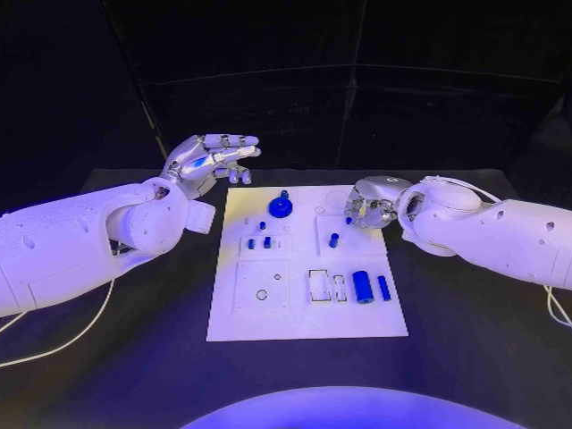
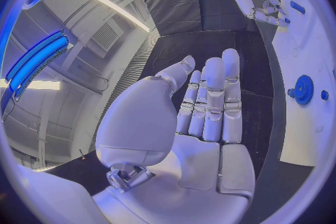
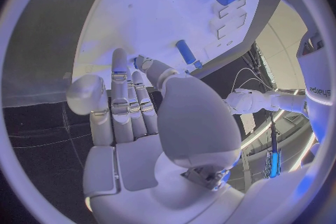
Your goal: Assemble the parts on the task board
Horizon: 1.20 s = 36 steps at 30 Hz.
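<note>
The white task board (image 1: 306,304) lies mid-table. A blue gear (image 1: 281,207) stands near its far edge, and the left wrist view shows the gear (image 2: 304,89) too. Small blue pegs (image 1: 258,242) and another peg (image 1: 334,239) stand in the board's middle. A thick blue cylinder (image 1: 362,286) and a thin one (image 1: 384,287) lie at the near right. My left hand (image 1: 209,161) hovers off the board's far left corner, its palm (image 2: 206,123) bare. My right hand (image 1: 370,204) is over the far right edge, thumb and fingers part open just beside a small blue part (image 3: 139,60).
Black table (image 1: 479,357) surrounds the board on all sides. A white cable (image 1: 54,344) runs under my left arm and another cable (image 1: 563,322) under my right. Both forearms flank the board's sides.
</note>
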Each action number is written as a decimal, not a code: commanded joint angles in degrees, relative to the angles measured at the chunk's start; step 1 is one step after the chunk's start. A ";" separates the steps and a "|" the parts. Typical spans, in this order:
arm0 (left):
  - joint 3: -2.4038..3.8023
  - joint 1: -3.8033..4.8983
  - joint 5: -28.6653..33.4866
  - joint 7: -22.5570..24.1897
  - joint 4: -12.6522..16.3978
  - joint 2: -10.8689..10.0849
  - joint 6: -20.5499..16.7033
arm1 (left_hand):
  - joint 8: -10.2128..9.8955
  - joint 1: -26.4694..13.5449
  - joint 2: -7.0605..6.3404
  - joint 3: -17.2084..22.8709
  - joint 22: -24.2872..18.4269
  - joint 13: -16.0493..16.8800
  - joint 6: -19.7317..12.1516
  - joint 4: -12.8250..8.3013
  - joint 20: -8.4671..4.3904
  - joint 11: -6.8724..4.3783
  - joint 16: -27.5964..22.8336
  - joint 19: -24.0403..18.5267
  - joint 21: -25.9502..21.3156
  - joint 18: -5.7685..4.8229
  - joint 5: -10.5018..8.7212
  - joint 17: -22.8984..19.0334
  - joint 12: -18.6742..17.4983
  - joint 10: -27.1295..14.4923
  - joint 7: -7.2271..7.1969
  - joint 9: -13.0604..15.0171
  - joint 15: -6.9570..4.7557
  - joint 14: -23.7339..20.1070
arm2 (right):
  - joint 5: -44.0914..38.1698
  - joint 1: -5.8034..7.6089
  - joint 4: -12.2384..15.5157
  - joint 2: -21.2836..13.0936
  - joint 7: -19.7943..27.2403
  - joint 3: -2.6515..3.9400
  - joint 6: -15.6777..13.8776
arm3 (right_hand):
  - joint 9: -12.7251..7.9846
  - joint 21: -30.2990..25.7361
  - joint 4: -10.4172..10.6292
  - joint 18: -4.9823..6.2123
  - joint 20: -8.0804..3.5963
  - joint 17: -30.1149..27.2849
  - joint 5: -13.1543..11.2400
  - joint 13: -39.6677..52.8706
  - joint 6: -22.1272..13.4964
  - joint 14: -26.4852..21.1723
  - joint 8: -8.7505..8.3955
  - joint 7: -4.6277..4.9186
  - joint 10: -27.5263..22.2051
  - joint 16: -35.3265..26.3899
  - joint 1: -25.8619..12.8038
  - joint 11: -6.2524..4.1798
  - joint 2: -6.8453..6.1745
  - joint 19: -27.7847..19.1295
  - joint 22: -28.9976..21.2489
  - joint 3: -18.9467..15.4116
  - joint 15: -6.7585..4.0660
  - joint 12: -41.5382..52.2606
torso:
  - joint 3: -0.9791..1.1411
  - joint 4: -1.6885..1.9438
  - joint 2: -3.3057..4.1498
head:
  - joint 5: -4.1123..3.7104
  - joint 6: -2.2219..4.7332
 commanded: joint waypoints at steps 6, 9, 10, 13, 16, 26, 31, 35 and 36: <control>0.05 0.07 0.42 0.84 -0.22 0.21 0.75 | 0.21 0.62 0.02 -0.14 -0.08 -0.09 -0.42 -0.44 -0.04 0.00 -0.23 -0.26 -0.14 0.73 0.21 -0.11 0.35 -0.43 0.21 -0.09 -0.04 -0.04 | -0.26 -0.11 -0.66 0.77 -0.46 0.03 1.12 | 0.06 1.01 0.10 -0.28 0.24 0.32 -0.40 -0.01 0.69 0.29 0.05 -0.10 0.54 -0.42 0.57 -0.10 0.30 -0.43 0.85 1.53 -0.23 0.43 | -0.06 0.08 0.00 | -0.12 -0.16; 0.05 0.06 0.42 0.78 -0.25 0.26 0.78 | 0.21 0.63 0.03 -0.14 -0.09 -0.09 -0.43 -0.44 -0.04 0.00 -0.23 -0.26 -0.14 0.73 0.21 -0.11 0.35 -0.44 0.21 -0.09 -0.04 -0.04 | -0.26 -0.29 -0.79 1.04 -0.62 0.03 1.77 | 0.10 1.58 0.12 -0.33 0.28 0.45 -0.42 0.02 1.07 0.29 0.12 -0.21 0.89 -0.51 0.58 -0.20 0.34 -0.45 1.49 2.09 -0.27 0.57 | -0.07 0.07 -0.01 | -0.10 -0.22; 0.05 0.06 0.42 0.76 -0.26 0.27 0.77 | 0.21 0.70 0.06 -0.13 -0.09 -0.09 -0.45 -0.48 -0.05 0.01 -0.22 -0.25 -0.15 0.73 0.21 -0.12 0.36 -0.47 0.23 -0.09 -0.04 -0.03 | -0.26 -0.34 -0.82 1.11 -0.67 0.03 1.95 | 0.10 1.66 0.12 -0.33 0.29 0.48 -0.43 0.02 1.15 0.30 0.13 -0.23 0.96 -0.52 0.58 -0.21 0.34 -0.47 1.58 2.19 -0.28 0.59 | -0.07 0.07 0.00 | -0.07 -0.27; 0.05 0.06 0.42 0.71 -0.30 0.28 0.75 | 0.21 0.70 0.06 -0.13 -0.09 -0.09 -0.45 -0.48 -0.05 0.01 -0.22 -0.24 -0.15 0.73 0.21 -0.12 0.36 -0.48 0.23 -0.09 -0.04 -0.03 | -0.26 -0.54 -0.88 1.30 -0.91 0.03 2.51 | 0.11 2.02 0.11 -0.38 0.29 0.56 -0.45 0.04 1.34 0.30 0.15 -0.30 1.18 -0.57 0.56 -0.26 0.26 -0.46 2.00 2.43 -0.31 0.67 | -0.06 0.05 0.00 | 0.00 -0.30; 0.05 0.06 0.42 0.68 -0.36 0.28 0.72 | 0.21 0.70 0.06 -0.13 -0.09 -0.09 -0.45 -0.48 -0.05 0.01 -0.22 -0.24 -0.15 0.73 0.21 -0.12 0.36 -0.48 0.23 -0.09 -0.04 -0.03 | -0.31 -0.68 -0.92 1.43 -1.13 0.03 2.87 | 0.13 2.88 0.09 -0.56 0.29 0.65 -0.48 0.07 1.60 0.31 0.19 -0.37 1.45 -0.61 0.52 -0.33 0.15 -0.22 3.15 2.66 -0.35 0.77 | -0.06 0.03 -0.03 | 0.07 -0.37; 0.04 0.06 0.42 0.64 -0.44 0.42 0.75 | 0.19 0.84 0.08 -0.13 -0.11 -0.10 -0.51 -0.58 -0.05 0.04 -0.22 -0.22 -0.17 0.73 0.21 -0.15 0.36 -0.57 0.26 -0.10 -0.03 -0.02 | -2.26 -1.02 -1.32 2.11 -2.80 0.03 3.52 | 0.22 4.87 0.14 -0.87 0.21 1.12 -1.73 0.27 2.91 0.37 0.32 -0.77 2.83 -0.83 0.60 -0.73 0.48 0.00 5.49 3.79 -0.54 1.23 | -0.04 0.03 0.00 | 0.09 -0.41; 0.04 0.05 0.42 0.62 -0.49 0.45 0.76 | 0.19 0.84 0.08 -0.13 -0.11 -0.10 -0.51 -0.58 -0.05 0.04 -0.22 -0.22 -0.17 0.73 0.21 -0.15 0.36 -0.57 0.26 -0.10 -0.03 -0.02 | -3.72 -1.27 -1.36 2.47 -3.89 0.03 3.69 | 0.27 6.18 0.03 -1.14 0.16 1.38 -3.37 0.45 3.72 0.35 0.38 -1.02 3.70 -0.99 0.79 -1.00 0.64 0.27 7.16 4.51 -0.64 1.53 | -0.05 0.01 0.01 | 0.07 -0.46; 0.04 0.04 0.41 0.60 -0.49 0.45 0.76 | 0.17 0.92 0.08 -0.14 -0.12 -0.11 -0.56 -0.63 -0.05 0.06 -0.22 -0.20 -0.18 0.73 0.21 -0.16 0.36 -0.63 0.28 -0.11 -0.02 -0.02 | -4.83 -1.52 -1.43 2.69 -4.86 0.03 3.50 | 0.31 7.17 0.02 -1.37 0.13 1.52 -3.66 0.63 4.17 0.36 0.43 -1.18 4.33 -1.06 0.68 -1.18 0.44 0.62 8.49 4.59 -0.70 1.80 | -0.09 0.01 0.01 | 0.05 -0.60; 0.04 0.04 0.41 0.60 -0.48 0.45 0.72 | 0.16 1.02 0.06 -0.15 -0.12 -0.12 -0.60 -0.72 -0.05 0.07 -0.21 -0.18 -0.19 0.72 0.21 -0.17 0.36 -0.70 0.30 -0.12 -0.01 -0.02 | -5.16 -1.59 -1.42 2.74 -5.12 0.03 3.47 | 0.32 7.50 0.01 -1.45 0.12 1.55 -3.72 0.68 4.30 0.37 0.45 -1.23 4.49 -1.07 0.67 -1.23 0.38 0.76 8.95 4.60 -0.73 1.87 | -0.09 0.02 0.00 | 0.08 -0.63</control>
